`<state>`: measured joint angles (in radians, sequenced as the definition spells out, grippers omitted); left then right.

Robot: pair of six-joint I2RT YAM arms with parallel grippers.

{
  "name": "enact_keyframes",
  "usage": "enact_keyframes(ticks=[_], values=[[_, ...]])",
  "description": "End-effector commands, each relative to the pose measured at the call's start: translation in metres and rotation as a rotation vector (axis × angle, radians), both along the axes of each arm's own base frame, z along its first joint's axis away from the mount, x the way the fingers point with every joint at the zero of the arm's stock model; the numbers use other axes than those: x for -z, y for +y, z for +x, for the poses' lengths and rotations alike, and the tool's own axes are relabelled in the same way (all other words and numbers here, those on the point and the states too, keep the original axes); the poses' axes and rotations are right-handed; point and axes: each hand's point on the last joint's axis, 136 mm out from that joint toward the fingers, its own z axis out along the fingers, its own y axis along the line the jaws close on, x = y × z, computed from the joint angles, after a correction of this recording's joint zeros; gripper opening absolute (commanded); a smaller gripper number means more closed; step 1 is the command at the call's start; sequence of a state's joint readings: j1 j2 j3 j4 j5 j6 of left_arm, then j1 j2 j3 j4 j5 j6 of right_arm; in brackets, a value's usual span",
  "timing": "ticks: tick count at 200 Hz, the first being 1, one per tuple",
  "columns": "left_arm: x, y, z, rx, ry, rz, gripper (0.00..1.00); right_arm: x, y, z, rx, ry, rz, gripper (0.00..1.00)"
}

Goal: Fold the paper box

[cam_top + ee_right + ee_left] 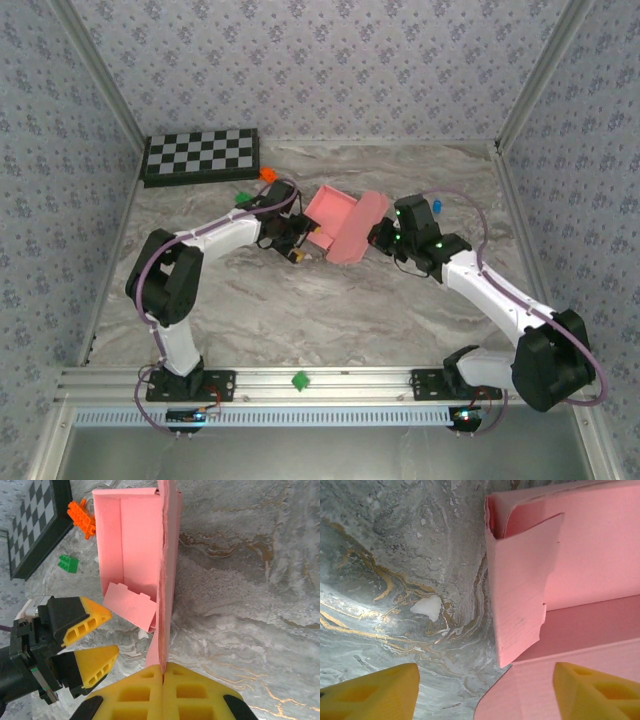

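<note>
The pink paper box (pixel 333 212) sits open in the middle of the table, its tray (pixel 130 545) facing up and its long lid panel (pixel 362 228) standing on edge. My right gripper (pixel 163 672) is shut on the near edge of that lid panel. My left gripper (pixel 95 635) is open beside the box's near end, where a side flap (pixel 131 607) hangs loose. In the left wrist view its yellow fingers (pixel 375 692) stand wide apart. The upright flap (pixel 520 605) rises ahead of them, and a flat pink flap (pixel 520 695) lies below them.
A checkerboard (pixel 200 153) lies at the back left. An orange brick (pixel 268 173) and a green brick (pixel 243 198) lie between it and the box. A small blue piece (pixel 437 206) is behind the right wrist. A green piece (pixel 299 380) rests on the front rail.
</note>
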<state>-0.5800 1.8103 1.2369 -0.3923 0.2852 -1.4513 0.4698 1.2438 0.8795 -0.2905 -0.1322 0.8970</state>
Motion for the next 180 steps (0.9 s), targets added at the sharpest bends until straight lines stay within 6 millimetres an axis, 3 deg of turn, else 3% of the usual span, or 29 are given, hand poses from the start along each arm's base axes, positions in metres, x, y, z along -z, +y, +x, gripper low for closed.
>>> enact_keyframes(ticks=[1,22,69,109,132,139,180], values=[[-0.024,-0.001,0.007,0.064,-0.107,0.036,0.74,-0.003,-0.009,-0.001,0.001,0.020,-0.074,0.00],[-0.035,0.012,0.011,0.090,-0.185,0.106,0.77,-0.002,-0.008,-0.008,-0.032,0.070,-0.065,0.00],[-0.049,0.050,0.018,0.206,-0.269,0.291,0.75,-0.015,-0.009,-0.017,-0.153,0.116,-0.040,0.00],[-0.042,0.075,0.024,0.321,-0.302,0.352,0.67,-0.026,-0.013,-0.029,-0.281,0.159,-0.074,0.00],[-0.037,0.081,0.025,0.381,-0.349,0.378,0.59,-0.023,-0.014,-0.034,-0.341,0.189,-0.085,0.00],[-0.035,0.081,0.024,0.401,-0.357,0.385,0.56,-0.033,-0.012,-0.029,-0.357,0.166,-0.085,0.00],[-0.014,0.082,0.015,0.475,-0.310,0.403,0.23,-0.034,-0.010,-0.023,-0.462,0.146,-0.139,0.00]])
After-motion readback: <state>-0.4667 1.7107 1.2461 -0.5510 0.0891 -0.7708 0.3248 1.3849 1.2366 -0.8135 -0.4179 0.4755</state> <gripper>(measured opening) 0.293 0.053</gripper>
